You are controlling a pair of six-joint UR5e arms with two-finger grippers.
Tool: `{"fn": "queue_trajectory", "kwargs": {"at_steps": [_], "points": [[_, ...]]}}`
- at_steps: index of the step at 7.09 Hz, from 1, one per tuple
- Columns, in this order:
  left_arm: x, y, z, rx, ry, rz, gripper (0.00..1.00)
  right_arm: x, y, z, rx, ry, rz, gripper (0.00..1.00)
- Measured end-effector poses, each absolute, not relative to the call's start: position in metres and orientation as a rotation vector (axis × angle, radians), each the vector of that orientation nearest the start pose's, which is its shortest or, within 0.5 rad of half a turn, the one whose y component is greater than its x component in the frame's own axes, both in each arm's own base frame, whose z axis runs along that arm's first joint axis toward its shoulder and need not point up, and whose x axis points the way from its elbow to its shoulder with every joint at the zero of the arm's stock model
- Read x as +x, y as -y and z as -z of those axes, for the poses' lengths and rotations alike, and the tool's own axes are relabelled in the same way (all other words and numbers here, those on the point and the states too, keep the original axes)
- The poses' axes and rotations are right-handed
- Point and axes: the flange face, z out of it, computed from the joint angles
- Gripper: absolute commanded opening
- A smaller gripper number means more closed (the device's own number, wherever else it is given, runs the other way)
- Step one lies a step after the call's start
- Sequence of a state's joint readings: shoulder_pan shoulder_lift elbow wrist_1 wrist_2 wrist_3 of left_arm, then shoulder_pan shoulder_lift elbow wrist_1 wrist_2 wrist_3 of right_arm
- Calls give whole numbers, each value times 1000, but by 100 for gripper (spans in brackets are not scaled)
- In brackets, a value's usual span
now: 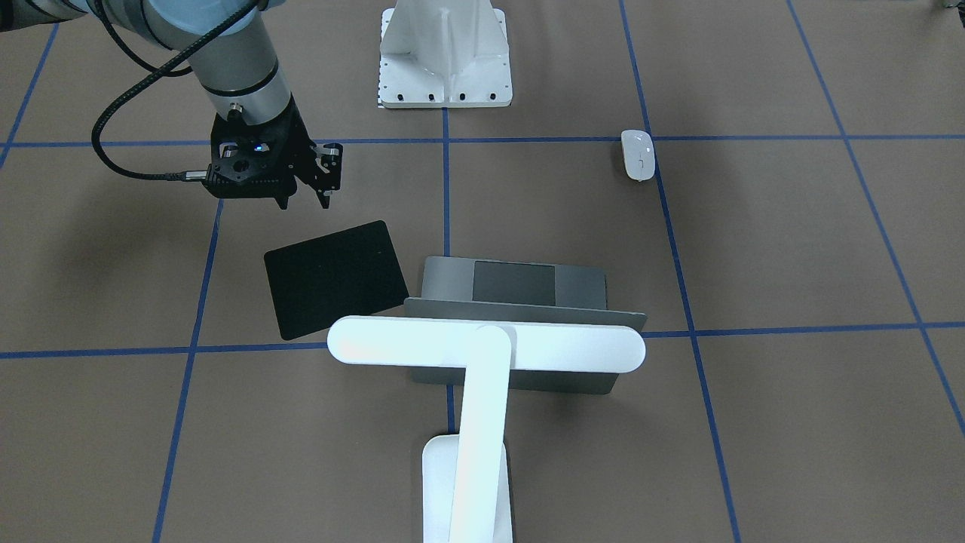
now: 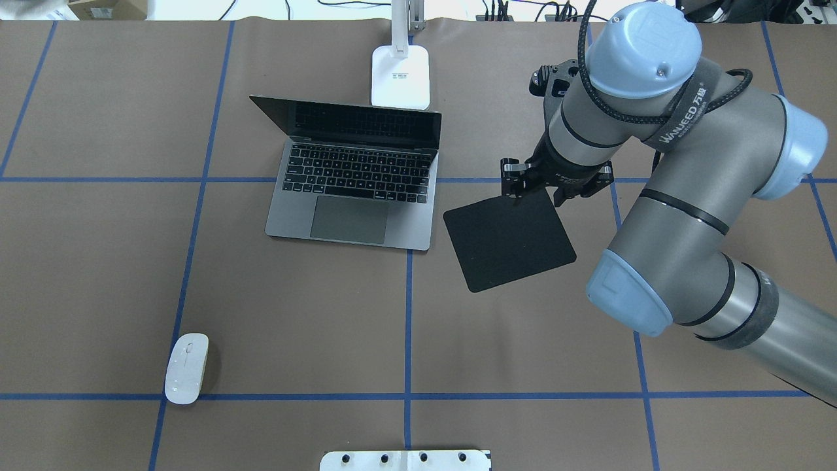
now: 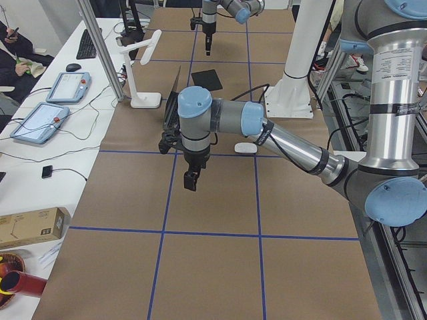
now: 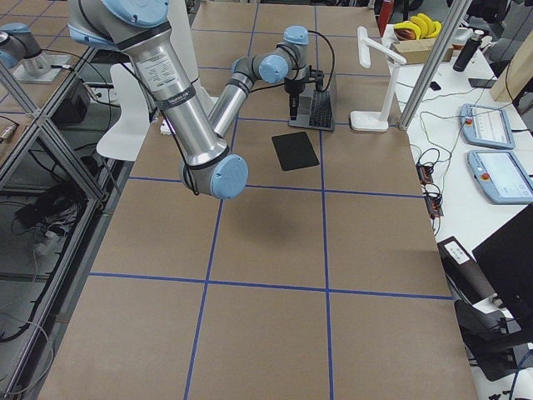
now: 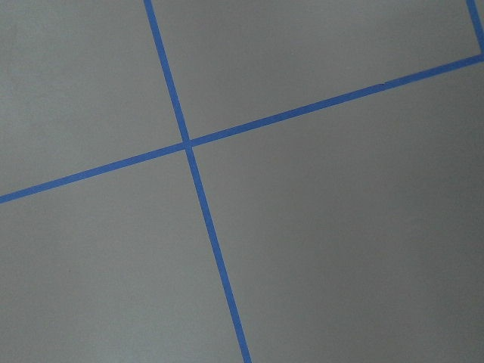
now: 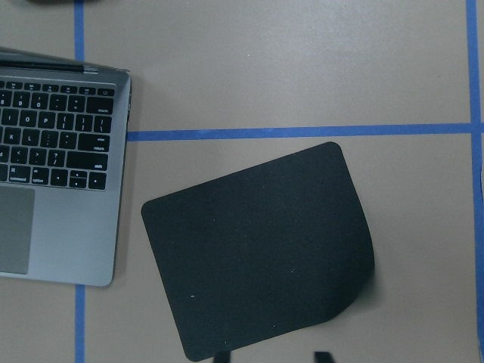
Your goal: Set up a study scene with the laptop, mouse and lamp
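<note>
Overhead exterior: lamp (image 2: 400, 73) and open laptop (image 2: 353, 186) stand leftward of the right claw (image 2: 536, 195), which hangs partly open and empty over the far edge of the mouse pad (image 2: 510, 239). The mouse (image 2: 187, 367) lies well off left. A careless descent could shove the pad into the laptop. The left claw (image 3: 190, 181) is open.

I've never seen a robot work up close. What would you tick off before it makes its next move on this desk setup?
1. Thin grey metal laptop open, keyboard toward the robot: ok.
2. White T-shaped desk lamp standing beyond the laptop: ok.
3. Flat black rectangular mouse pad beside the laptop, not touching it: ok, though it lies skewed.
4. Small white oval mouse on the pad: not ok; it lies on the bare table, far off on the robot's left.
5. Right gripper open and empty, above the pad's far edge: ok.
6. Left gripper open: ok.
</note>
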State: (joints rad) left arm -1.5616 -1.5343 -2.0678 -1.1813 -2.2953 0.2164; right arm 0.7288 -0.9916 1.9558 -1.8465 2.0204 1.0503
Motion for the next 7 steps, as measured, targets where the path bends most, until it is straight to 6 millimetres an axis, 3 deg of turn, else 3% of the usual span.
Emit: {"fn": "queue_trajectory", "kwargs": {"at_steps": [4, 7], "points": [[-63, 447, -482, 129, -718, -218, 100, -374, 463, -216, 45, 785, -31, 100], [-57, 457, -462, 99, -754, -51, 100, -353, 465, -264, 28, 729, -7, 100]]}}
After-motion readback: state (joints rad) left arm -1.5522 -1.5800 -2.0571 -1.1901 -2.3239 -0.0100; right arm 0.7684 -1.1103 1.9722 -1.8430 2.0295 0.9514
